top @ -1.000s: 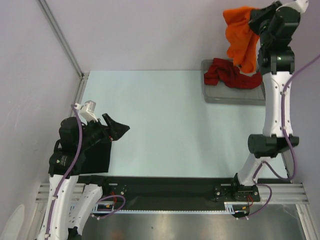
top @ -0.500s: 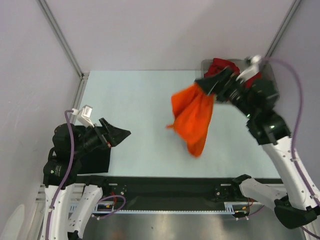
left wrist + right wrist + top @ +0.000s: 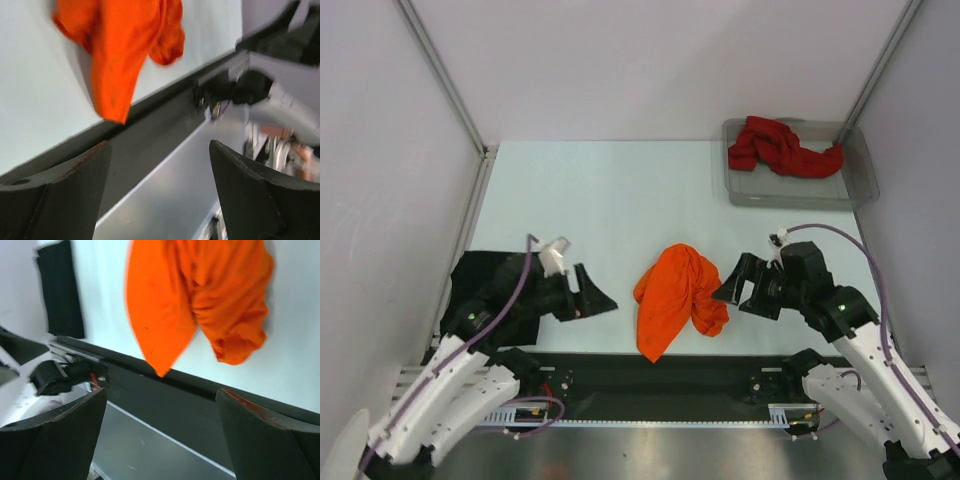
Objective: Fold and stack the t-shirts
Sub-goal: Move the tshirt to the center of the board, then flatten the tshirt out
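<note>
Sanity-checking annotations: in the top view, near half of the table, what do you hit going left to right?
black t-shirt → left gripper → orange t-shirt → right gripper

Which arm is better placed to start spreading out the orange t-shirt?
Probably the right, narrowly. The right gripper, open, sits almost against the bunched side of the orange t-shirt. The left gripper, also open, has a strip of bare table before the cloth.
</note>
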Robot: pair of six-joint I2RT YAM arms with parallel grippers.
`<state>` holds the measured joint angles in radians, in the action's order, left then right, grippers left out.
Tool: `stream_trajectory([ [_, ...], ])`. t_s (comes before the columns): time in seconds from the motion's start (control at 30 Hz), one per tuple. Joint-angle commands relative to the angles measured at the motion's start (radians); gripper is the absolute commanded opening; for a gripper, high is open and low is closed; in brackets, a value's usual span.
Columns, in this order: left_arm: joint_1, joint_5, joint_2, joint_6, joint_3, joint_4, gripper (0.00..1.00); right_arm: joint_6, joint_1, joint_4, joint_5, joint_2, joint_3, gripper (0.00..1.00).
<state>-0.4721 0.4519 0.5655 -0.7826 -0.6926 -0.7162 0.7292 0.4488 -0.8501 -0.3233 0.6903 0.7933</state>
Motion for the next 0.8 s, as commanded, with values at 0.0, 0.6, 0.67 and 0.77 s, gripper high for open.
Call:
stream_trajectory([
  [0.0,-0.278,-0.182,0.117,-0.116,0.025,0.177,0.85,-0.007,0.004,-0.015,-0.016,0.055,-0.083,0.91],
  [0.6,-0.464,-0.188,0.655,-0.170,0.162,0.532,0.79,0.067,0.014,0.273,-0.034,0.179,-0.356,0.56],
  [0.67,-0.462,-0.196,0.689,-0.146,0.137,0.531,0.79,0.064,0.014,0.279,-0.031,0.210,-0.359,0.56],
  [0.77,-0.461,-0.199,0.744,-0.127,0.128,0.534,0.79,0.067,0.019,0.321,-0.036,0.248,-0.361,0.55],
])
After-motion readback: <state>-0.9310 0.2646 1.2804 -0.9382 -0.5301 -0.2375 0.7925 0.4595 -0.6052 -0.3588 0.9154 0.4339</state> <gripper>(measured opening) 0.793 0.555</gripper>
